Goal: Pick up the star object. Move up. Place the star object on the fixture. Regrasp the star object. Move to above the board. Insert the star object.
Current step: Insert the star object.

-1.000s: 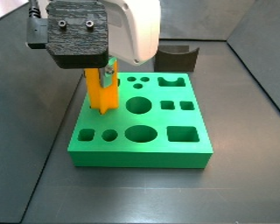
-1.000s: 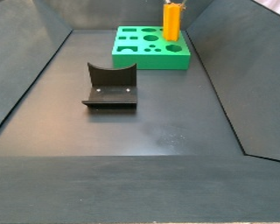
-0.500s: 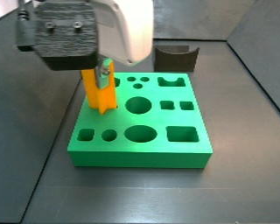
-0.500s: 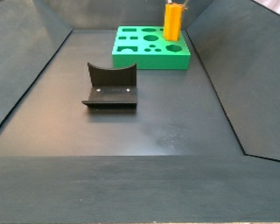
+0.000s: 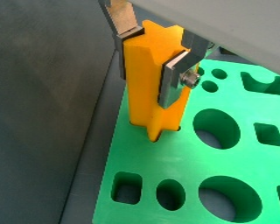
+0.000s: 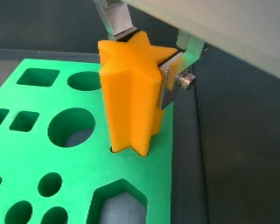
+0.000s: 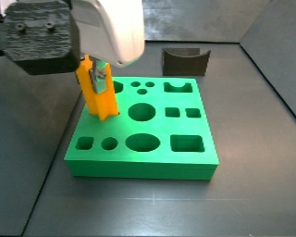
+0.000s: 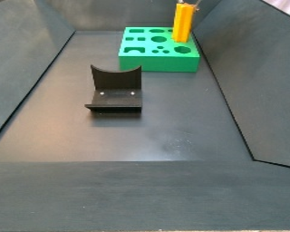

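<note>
Tool [image 5: 152, 54]: mine, over the board's edge row of holes, near the middle of that edge. Silver plates flank the upper part of the star object, one each side. In both wrist views the plates look to sit against its faces, so I judge them pinching it; can't rule out a hair of slack.
Star object [image 6: 132, 96]: orange prism, upright, lower end at or just into the star hole. In a side view [image 7: 99, 89] most of its length stands proud of the slab. Depth inside not visible.
Board [image 7: 157, 148]: green slab flat on the dark floor; round, square and hex cutouts all vacant.
Fixture [image 8: 113, 91]: well apart from board, nothing resting on it. Regrasp step looks done w/.
Step in hand (judged): insertion, early; seating incomplete.
Risk 1: star points vs hole points out of phase. Small twist about the long axis would jam it partway; pushing on could wedge it.
Risk 2: tilt. Grip is high on a long piece, so any lean gets magnified at the lower end; edge could catch the hole rim.
Risk 3: letting go too soon. Shallow engagement, tall piece; may lean or topple onto the board.
Risk 4: slip in the pads under downward force; piece would ride up betw. plates instead of going down.
Not verifiable: clearance betw. prism and hole walls; hidden by prism itself.
</note>
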Robot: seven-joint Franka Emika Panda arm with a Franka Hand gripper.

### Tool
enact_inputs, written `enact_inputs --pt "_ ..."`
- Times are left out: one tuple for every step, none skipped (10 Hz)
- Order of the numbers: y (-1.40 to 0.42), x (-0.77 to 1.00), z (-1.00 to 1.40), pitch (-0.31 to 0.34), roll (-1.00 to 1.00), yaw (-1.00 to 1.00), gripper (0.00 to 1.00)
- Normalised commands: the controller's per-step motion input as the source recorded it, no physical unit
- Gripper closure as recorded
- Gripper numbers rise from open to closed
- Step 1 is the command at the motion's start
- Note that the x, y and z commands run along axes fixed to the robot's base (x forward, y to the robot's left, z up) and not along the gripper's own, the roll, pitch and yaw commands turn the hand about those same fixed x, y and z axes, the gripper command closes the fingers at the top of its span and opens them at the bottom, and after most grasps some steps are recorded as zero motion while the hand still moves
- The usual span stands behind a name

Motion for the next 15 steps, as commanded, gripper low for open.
enact_inputs --pt "0.00 0.00 -0.20 -0.027 0.00 0.00 1.00" --pt "0.00 0.00 -0.02 0.000 0.00 0.00 1.00" --pt "0.00 0.00 -0.34 0.010 0.12 0.00 1.00" --pt "0.00 0.36 -0.62 0.206 0.09 -0.21 1.00" --pt "0.00 0.27 -0.64 0.197 0.09 -0.24 1.00" --pt "-0.01 0.17 -0.62 0.117 0.11 -0.21 1.00" --pt "-0.03 0.15 -0.51 0.109 0.12 -0.16 1.00" --pt "0.00 0.00 -0.09 -0.050 0.00 0.00 1.00" --pt "0.00 0.00 -0.05 -0.020 0.00 0.00 1.00" --pt "0.00 0.00 -0.11 -0.020 0.00 0.00 1.00" --pt "0.00 0.00 -0.19 -0.026 0.02 0.00 1.00" --pt "0.00 0.00 -0.51 -0.016 0.16 0.00 1.00" --pt "-0.01 0.00 -0.70 -0.060 0.20 0.00 1.00" --pt "0.00 0.00 -0.02 -0.040 0.00 0.00 1.00" --pt "0.00 0.00 0.00 0.000 0.00 0.00 1.00"
